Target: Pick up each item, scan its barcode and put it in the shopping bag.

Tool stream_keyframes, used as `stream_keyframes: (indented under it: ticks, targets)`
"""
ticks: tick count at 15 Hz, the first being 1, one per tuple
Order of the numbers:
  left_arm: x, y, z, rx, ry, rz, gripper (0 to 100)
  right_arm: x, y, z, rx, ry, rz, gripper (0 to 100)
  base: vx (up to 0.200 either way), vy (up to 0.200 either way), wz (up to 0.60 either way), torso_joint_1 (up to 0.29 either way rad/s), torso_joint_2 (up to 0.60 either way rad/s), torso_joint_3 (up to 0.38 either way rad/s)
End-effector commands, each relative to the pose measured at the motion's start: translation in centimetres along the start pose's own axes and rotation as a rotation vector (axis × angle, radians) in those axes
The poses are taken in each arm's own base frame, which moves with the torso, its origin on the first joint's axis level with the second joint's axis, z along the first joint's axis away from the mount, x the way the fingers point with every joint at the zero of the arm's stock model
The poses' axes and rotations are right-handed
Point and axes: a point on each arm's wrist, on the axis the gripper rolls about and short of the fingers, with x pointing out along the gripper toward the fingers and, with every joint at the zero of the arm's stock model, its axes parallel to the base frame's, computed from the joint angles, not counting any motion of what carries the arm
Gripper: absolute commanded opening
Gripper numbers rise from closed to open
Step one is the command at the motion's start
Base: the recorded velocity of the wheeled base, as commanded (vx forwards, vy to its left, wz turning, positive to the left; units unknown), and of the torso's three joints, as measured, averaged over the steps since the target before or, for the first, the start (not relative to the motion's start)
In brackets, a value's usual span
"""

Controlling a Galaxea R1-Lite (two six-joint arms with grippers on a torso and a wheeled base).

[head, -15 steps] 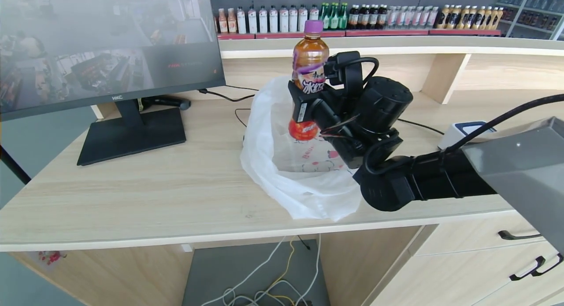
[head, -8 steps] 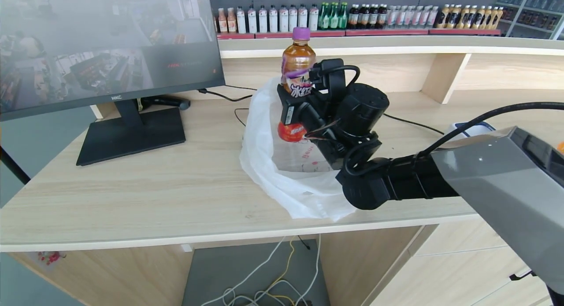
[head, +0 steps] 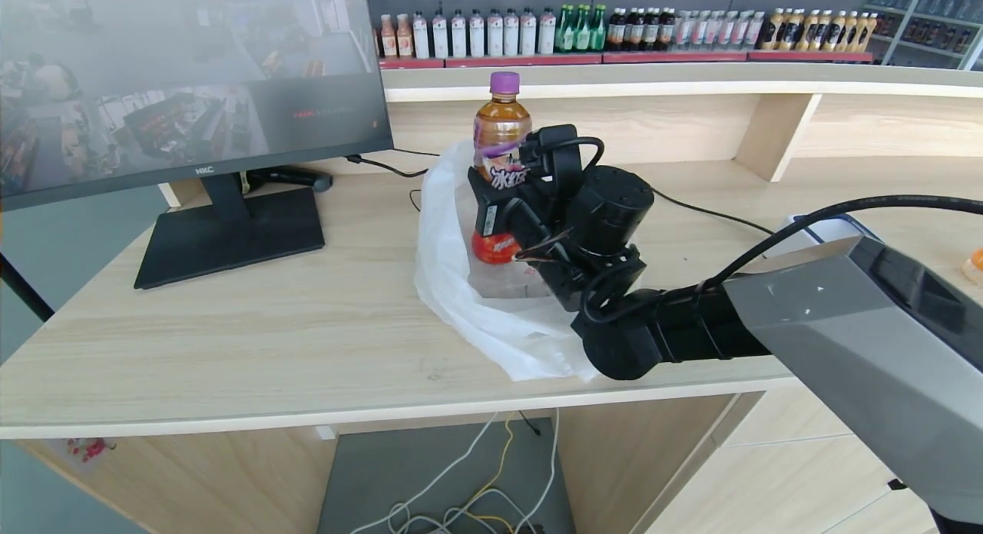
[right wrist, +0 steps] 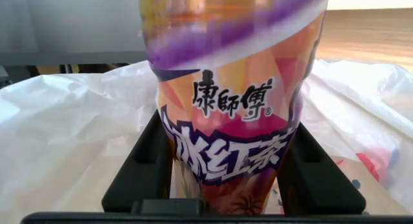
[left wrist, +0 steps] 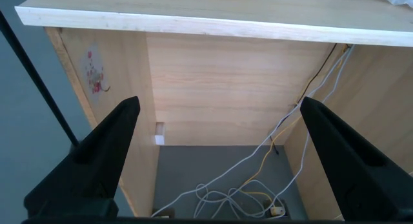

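- Head view: the right gripper (head: 501, 205) is clamped on a tea bottle (head: 501, 128), one black finger on each side of its label; the bottle stands upright, purple cap on top and red base at the bottom
- The bottle's base is at the open mouth of the white shopping bag (head: 449, 288), with the bag's rim rising behind it and to its left; whether the base touches the bag's floor cannot be told
- The bag lies crumpled on the pale wooden counter (head: 269, 326), near its front edge; a monitor (head: 184, 81) on a black stand is well to the left of the bag; a small white and blue scanner box (head: 820, 228) sits to the right, partly behind the arm; rows of drinks (head: 614, 27) line the shelf at the back
- Left wrist view: the left gripper (left wrist: 219, 159) hangs below the counter's front edge (left wrist: 193, 20) with its two dark fingers (left wrist: 97, 166) spread wide and nothing between them; past them are the wooden panel under the counter and loose cables (left wrist: 258, 179) on the floor
- Right wrist view: the bottle (right wrist: 232, 88) stands between the two black fingers (right wrist: 151, 159), which press on the lower part of its label; the white plastic of the bag (right wrist: 71, 133) spreads just behind and to both sides of it
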Motion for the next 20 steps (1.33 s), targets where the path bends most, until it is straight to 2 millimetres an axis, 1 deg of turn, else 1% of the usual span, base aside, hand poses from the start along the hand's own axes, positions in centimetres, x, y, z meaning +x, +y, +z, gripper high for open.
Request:
stream_keyframes:
  ticks: [1,9,12,20]
  targets:
    - [0.0,0.0,0.0,-0.001,0.000,0.000,100,0.0,0.1,-0.7,-0.005,0.013,0.000,0,0.000,0.000,0.00,0.000,0.00,0.000]
    - [0.0,0.0,0.0,-0.001,0.000,0.000,100,-0.1,0.2,-1.7,-0.010,0.033,0.002,0,0.000,0.000,0.00,0.000,0.00,0.000]
    - [0.0,0.0,0.0,-0.001,0.000,0.000,100,-0.6,0.1,-2.4,-0.011,0.049,0.002,0,0.000,0.000,0.00,0.000,0.00,0.000]
    - [0.0,0.0,0.0,-0.001,0.000,0.000,100,-0.7,0.1,-2.4,-0.012,0.052,0.003,0,0.000,0.000,0.00,0.000,0.00,0.000]
